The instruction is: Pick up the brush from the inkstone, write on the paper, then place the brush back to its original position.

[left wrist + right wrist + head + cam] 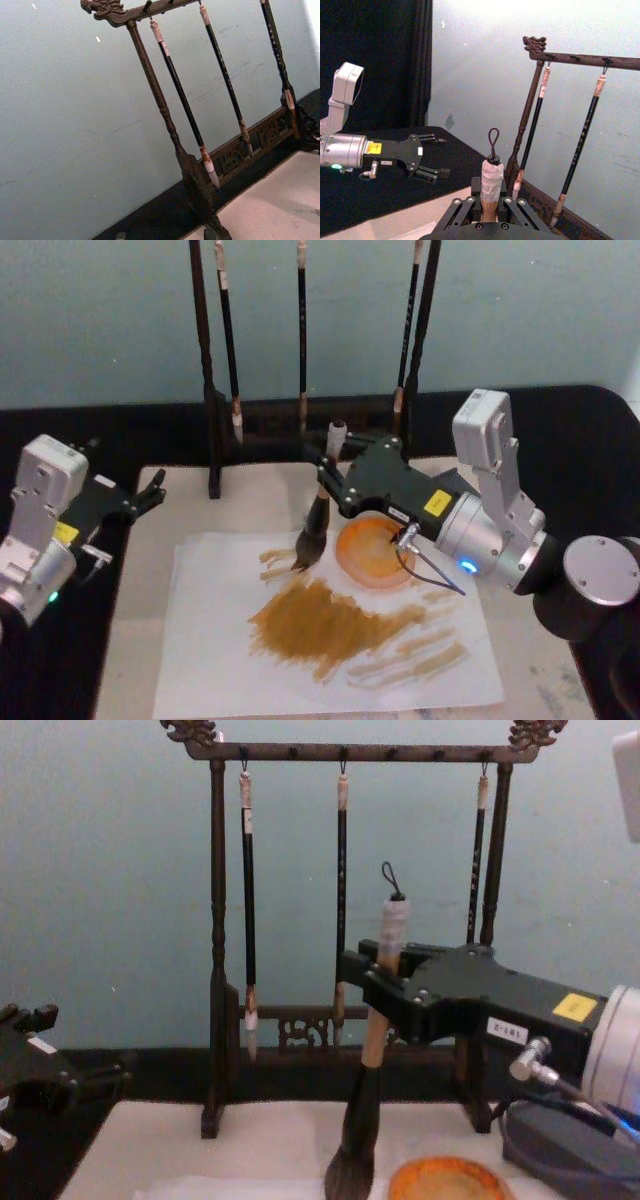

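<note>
Brush (318,520) upright, handle pinched by right hand (330,478), tuft on paper (220,640) near its far edge, just beside inkstone (372,550). Left hand (152,492) spread, parked well apart at desk's (580,440) left edge.

Soft, even light fills the head view; the pale blue-green wall (100,320) is lit uniformly, and shadows are faint and soft-edged; the thin whitish wrinkled sheet of paper (200,660) is the brightest surface there, while the black tablecloth (70,680) swallows nearly all detail; the round silver metal cap (601,572) carries a dull sheen; a small blue indicator light (468,566) glows beside it. In the left wrist view the wall bleaches to white at one corner. In the right wrist view it glares along one edge; the black curtain (370,40) is nearly featureless; the white wrapped end of the thick wooden-handled brush (491,182) catches light. In the chest view the dark carved wooden brush stand (215,920) reads almost as a silhouette.
</note>
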You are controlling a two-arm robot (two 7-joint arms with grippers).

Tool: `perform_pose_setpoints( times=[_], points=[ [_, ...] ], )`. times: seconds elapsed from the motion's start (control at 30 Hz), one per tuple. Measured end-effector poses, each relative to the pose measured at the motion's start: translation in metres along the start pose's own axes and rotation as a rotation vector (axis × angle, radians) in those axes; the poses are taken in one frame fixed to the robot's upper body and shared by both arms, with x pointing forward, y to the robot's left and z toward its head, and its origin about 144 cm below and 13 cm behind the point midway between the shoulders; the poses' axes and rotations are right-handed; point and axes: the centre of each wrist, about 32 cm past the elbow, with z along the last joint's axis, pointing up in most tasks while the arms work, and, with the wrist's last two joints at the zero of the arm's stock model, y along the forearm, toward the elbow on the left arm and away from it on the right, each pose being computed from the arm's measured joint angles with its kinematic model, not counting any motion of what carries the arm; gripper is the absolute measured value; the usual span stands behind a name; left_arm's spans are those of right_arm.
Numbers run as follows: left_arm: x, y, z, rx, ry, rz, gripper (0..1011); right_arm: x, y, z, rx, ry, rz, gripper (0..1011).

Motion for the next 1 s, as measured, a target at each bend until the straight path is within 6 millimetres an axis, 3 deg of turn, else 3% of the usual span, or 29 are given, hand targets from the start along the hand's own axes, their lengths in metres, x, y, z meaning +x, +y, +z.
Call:
perform_pose_setpoints(
  times=[0.63,1.0],
  points=[
    [0.000,0.000,0.000,0.000,0.000,0.000,1010,0.001,-0.005,0.009,0.074,0.026,-0.051,171],
    [0.000,0.000,0.000,0.000,0.000,0.000,1010,0.014,-0.019,0.014,0.154,0.238,-0.202,171]
  ],
)
